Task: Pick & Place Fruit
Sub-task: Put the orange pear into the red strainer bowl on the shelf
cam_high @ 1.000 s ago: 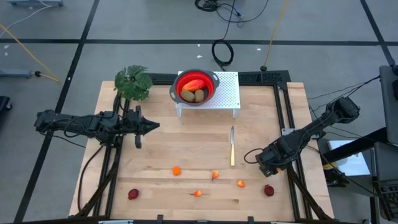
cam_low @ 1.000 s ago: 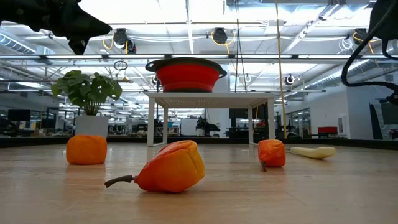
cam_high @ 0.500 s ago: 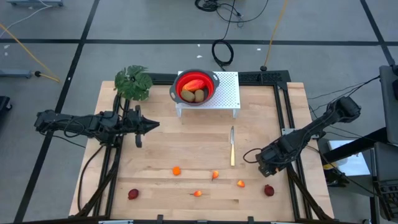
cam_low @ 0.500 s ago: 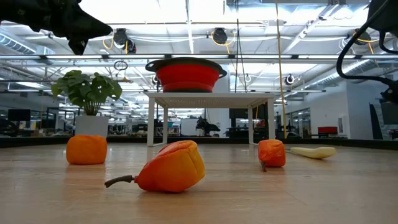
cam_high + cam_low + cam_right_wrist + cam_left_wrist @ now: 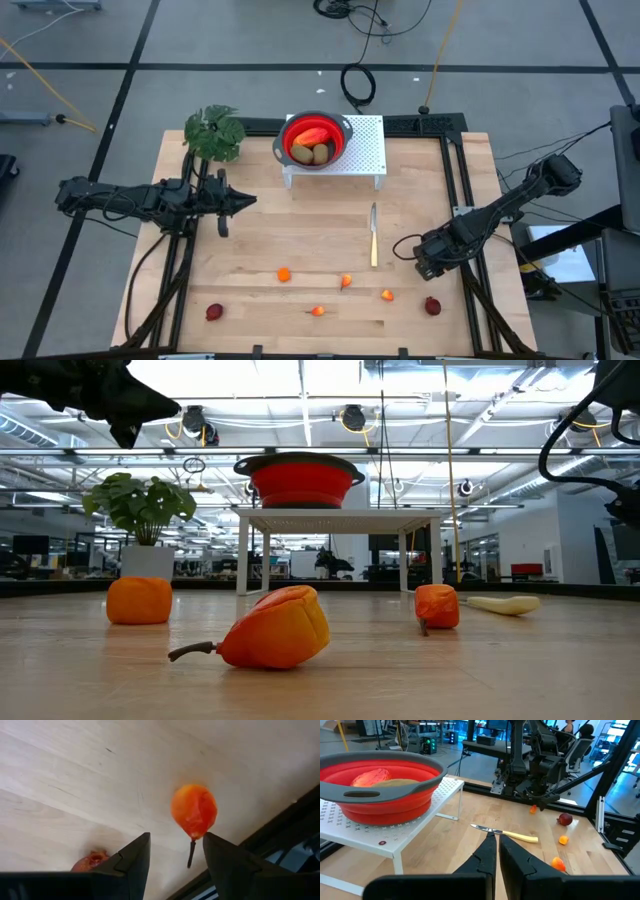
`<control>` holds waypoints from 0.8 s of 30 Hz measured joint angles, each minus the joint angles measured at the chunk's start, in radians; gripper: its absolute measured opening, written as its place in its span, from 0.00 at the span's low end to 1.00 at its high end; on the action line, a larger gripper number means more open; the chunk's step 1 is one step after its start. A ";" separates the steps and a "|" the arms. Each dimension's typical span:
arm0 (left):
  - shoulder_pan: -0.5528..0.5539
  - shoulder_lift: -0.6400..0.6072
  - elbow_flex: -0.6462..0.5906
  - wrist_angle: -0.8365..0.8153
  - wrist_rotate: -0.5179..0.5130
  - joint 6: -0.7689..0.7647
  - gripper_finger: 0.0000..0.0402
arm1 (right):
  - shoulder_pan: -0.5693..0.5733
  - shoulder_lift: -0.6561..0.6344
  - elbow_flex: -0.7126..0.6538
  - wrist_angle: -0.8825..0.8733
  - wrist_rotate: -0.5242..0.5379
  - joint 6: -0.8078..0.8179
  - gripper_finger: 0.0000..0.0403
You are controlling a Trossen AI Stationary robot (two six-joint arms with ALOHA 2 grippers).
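Wooden table (image 5: 300,240): knife (image 5: 374,236) beside spread right gripper (image 5: 424,268); left gripper (image 5: 243,201) pinched together, near plant (image 5: 214,132).

No text, label, brand, number or sign can be read on anything in these pictures.

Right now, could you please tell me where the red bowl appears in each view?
High view: red bowl at top centre.
Low view: upper centre.
Left wrist view: left side.
Right wrist view: not in it.
Shared landmark: the white rack beneath it.
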 joint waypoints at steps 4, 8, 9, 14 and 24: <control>0.000 0.000 0.000 0.000 0.000 0.000 0.05 | 0.000 0.000 0.000 0.001 0.004 0.005 0.44; 0.000 0.000 0.000 0.000 0.000 0.000 0.05 | 0.000 0.000 0.001 0.006 0.055 0.016 0.44; 0.000 0.000 0.000 0.000 0.000 0.000 0.05 | -0.002 0.000 0.001 0.005 0.057 0.018 0.44; 0.000 0.000 0.000 -0.001 0.001 0.000 0.05 | -0.002 0.000 0.001 0.005 0.075 0.032 0.44; 0.000 0.000 0.000 -0.003 0.002 0.000 0.05 | -0.002 0.000 0.001 0.008 0.076 0.032 0.41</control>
